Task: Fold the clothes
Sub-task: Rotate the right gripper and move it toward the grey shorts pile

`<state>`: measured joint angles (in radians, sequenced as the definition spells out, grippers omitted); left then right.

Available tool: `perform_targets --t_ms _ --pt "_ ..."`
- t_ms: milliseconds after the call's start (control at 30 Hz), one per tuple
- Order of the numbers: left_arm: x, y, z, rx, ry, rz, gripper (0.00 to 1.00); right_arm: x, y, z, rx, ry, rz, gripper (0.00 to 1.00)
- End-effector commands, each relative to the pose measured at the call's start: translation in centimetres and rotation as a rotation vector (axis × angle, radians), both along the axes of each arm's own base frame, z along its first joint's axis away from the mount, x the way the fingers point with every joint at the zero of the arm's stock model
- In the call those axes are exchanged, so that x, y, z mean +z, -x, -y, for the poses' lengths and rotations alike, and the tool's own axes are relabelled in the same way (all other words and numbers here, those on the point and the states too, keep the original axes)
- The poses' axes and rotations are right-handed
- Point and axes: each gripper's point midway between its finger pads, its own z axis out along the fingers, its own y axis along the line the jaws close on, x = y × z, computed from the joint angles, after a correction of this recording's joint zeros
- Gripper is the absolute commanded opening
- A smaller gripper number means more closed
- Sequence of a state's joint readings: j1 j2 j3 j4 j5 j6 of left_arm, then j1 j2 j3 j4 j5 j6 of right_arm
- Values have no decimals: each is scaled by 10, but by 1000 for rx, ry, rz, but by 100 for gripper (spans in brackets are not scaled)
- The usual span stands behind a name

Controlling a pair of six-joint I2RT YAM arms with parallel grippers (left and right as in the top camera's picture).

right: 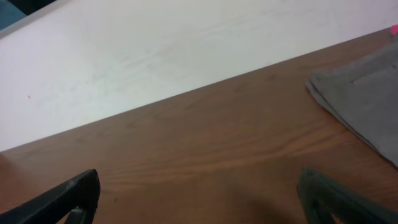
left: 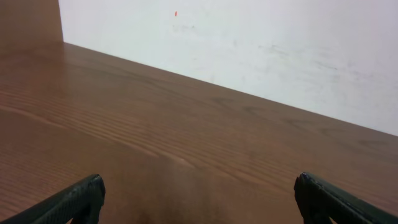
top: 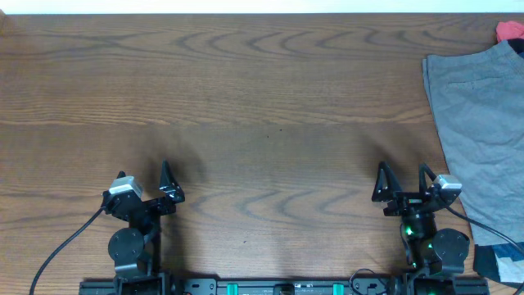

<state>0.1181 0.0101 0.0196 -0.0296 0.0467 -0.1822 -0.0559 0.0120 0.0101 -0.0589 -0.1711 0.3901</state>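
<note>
A grey garment (top: 483, 123) lies spread at the right edge of the wooden table (top: 262, 106); its corner also shows in the right wrist view (right: 367, 99). My left gripper (top: 146, 176) is open and empty near the front left, over bare wood in its wrist view (left: 199, 196). My right gripper (top: 404, 176) is open and empty near the front right, just left of the grey garment, over bare wood in its wrist view (right: 199, 196).
A red item (top: 509, 31) sits at the far right corner, above the grey garment. A dark blue cloth (top: 501, 262) lies at the front right corner beside the right arm's base. A white wall (left: 249, 43) runs behind the table.
</note>
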Motion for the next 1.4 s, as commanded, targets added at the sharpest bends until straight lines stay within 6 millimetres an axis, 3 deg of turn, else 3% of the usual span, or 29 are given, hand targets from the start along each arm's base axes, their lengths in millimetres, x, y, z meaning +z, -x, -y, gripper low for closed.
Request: perform_targets --t_ms 0,567,667,800,833,1367 --pt "-16 1 -3 12 -8 -50 98 -2 0 -1 1 13 0 99" --pt "-16 1 -3 12 -8 -50 98 -1 0 -2 4 -32 -2 99" --pt "-16 1 -3 12 -8 -50 98 0 3 -19 93 -247 -35 99" --pt "-16 1 -3 12 -8 -50 98 4 20 -65 361 -510 -141 99" --pt "-16 1 -3 12 -8 -50 98 7 22 -68 380 -549 -150 99" --pt "-16 1 -3 12 -8 -50 98 7 23 -69 387 -579 -160 99"
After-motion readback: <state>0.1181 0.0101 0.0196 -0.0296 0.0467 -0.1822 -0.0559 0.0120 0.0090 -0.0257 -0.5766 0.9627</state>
